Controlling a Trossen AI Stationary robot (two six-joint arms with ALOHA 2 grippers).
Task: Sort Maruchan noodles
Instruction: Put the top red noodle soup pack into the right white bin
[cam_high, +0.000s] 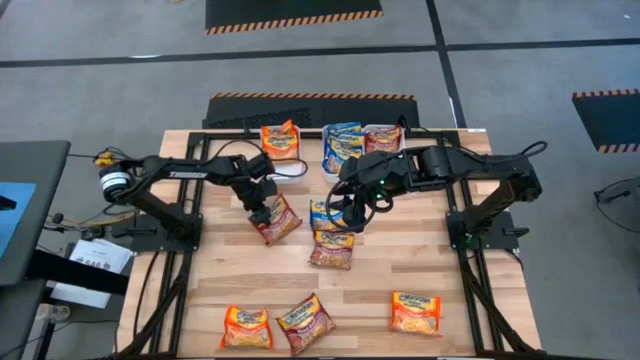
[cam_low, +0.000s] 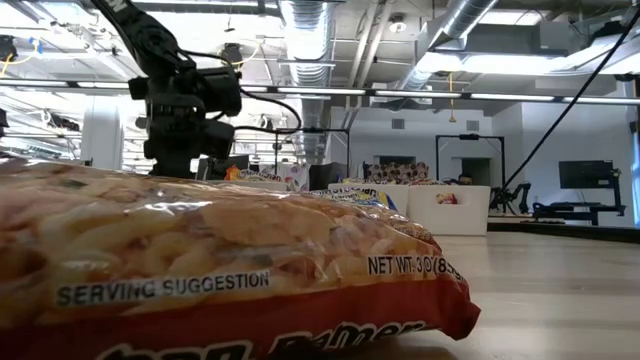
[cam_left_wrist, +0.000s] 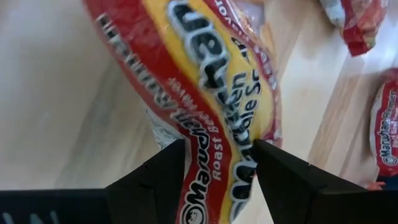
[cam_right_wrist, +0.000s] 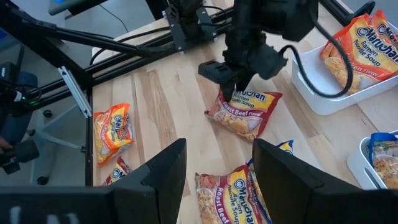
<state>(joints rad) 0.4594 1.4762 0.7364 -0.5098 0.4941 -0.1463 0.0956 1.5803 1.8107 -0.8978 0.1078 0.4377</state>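
My left gripper (cam_high: 265, 213) is part open around a dark red Roast Beef noodle packet (cam_high: 280, 222) left of the table's middle; the right wrist view shows this gripper (cam_right_wrist: 231, 92) at the packet's (cam_right_wrist: 244, 112) far edge. My right gripper (cam_high: 348, 215) is part open and touches nothing. It hovers above a blue packet (cam_high: 323, 212) and another dark red packet (cam_high: 331, 250), which lie flat on the wood. Its fingers (cam_right_wrist: 168, 168) stand partly apart over that dark red packet (cam_right_wrist: 225, 199). My left gripper has the dark red packet between its two fingers (cam_left_wrist: 155, 180) at one sealed edge (cam_left_wrist: 214, 168). The fingers come from above, pointing down. The packet stretches away below them, tilted; whether its lower end (cam_right_wrist: 239, 127) rests on the table, I cannot tell.
Three white bins (cam_right_wrist: 314, 99) stand along the far edge, holding an orange (cam_high: 281, 140), a blue (cam_high: 342, 143) and a dark red packet (cam_high: 383, 138). Two orange packets (cam_high: 246, 327) (cam_high: 415, 312) and a dark red one (cam_high: 305, 322) lie near the near edge. One packet (cam_low: 220, 260) fills the low view.
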